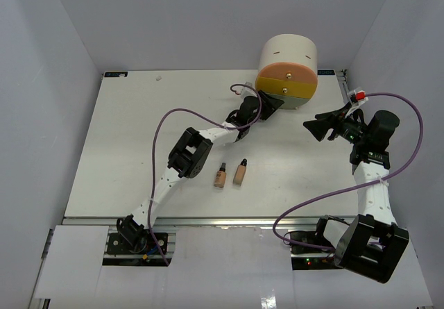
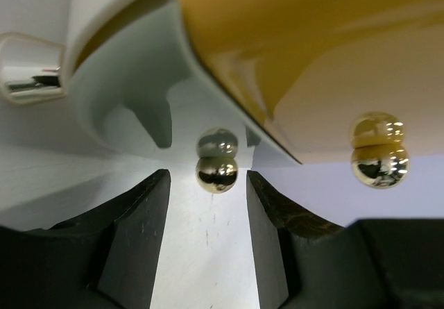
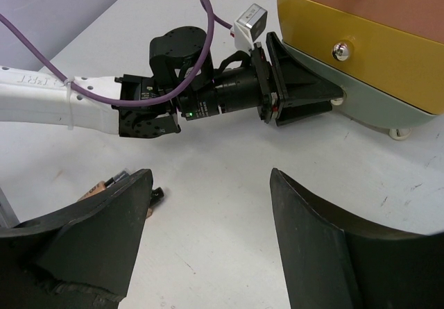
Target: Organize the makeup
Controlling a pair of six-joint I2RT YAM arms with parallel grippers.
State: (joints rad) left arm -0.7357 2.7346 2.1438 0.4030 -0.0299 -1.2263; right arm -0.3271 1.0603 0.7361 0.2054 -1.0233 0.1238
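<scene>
A robotics lab cell: white table (image 1: 125,156) boxed by plain grey panels (image 1: 48,80), purple cables (image 3: 35,51), aluminium mounting rail (image 1: 229,221).

R wrist view: two bottles (image 3: 100,186) at 8 o'clock, mostly hidden behind right gripper (image 3: 208,177); labels unreadable. Drawer unit (image 3: 374,45) cut off at 12–3 o'clock. Top view: left gripper (image 1: 274,105) tips visible at 2 o'clock, at unit's front. L wrist view: unit blurred, cropped at 12 and 3 o'clock.

Two bottles (image 1: 220,176) lie side by side before the drawer cylinder (image 1: 287,73)
</scene>
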